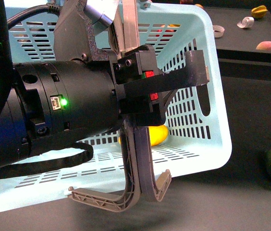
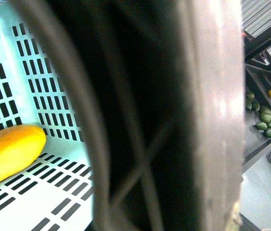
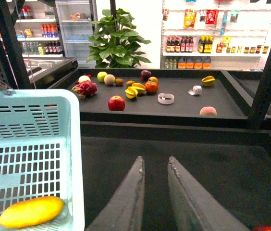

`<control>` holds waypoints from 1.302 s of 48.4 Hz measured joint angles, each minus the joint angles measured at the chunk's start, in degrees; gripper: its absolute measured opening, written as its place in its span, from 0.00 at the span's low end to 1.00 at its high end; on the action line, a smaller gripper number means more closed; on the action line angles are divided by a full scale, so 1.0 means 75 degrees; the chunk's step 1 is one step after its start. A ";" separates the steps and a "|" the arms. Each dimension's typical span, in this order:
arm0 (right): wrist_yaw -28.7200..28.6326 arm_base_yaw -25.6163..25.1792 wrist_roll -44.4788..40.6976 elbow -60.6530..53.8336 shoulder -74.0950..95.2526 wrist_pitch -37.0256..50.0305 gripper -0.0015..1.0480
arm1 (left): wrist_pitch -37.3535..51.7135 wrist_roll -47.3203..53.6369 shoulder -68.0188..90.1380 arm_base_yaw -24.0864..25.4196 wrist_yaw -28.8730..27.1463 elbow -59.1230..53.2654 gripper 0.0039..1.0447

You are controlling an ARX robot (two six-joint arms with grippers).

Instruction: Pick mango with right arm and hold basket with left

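Two grey-brown handles [image 1: 134, 163] are sitting pinched together in my left fingers [image 1: 147, 94], which are clenching them and holding the light-blue basket [image 1: 219, 120] tilted above the dark table [image 1: 251, 120]. My right fingers [image 3: 139, 175] are held back from the basket, pointing nearly level, slightly parted and gripping nothing. The mango [image 3: 32, 211] is lying on its side on the slotted floor inside the basket, near a corner. I am judging it smooth-skinned and so likely slippery, fairly hefty for its size, firm yet easy to bruise. I am reckoning the best hold is across its narrow middle, squeezing gently, since its rounded ends would probably be squirting out of a pinch.
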 joint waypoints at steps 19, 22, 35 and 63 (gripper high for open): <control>-0.0023 0.0000 -0.0003 0.0000 -0.0003 0.0000 0.81 | 0.0370 0.0405 0.0729 -0.0309 -0.3005 0.0644 0.15; -0.0017 0.0000 0.0000 0.0000 -0.0003 0.0000 0.90 | -0.0044 0.0227 0.0886 -0.0178 -0.3596 0.1198 0.15; -0.0015 0.0000 0.0000 0.0000 -0.0009 -0.0003 0.92 | -0.2095 -0.2672 0.2241 0.0650 -0.4946 0.3631 0.15; -0.0015 0.0000 0.0000 0.0000 -0.0009 -0.0003 0.92 | -0.2602 -0.7082 0.4567 0.1303 -0.4940 0.6473 0.15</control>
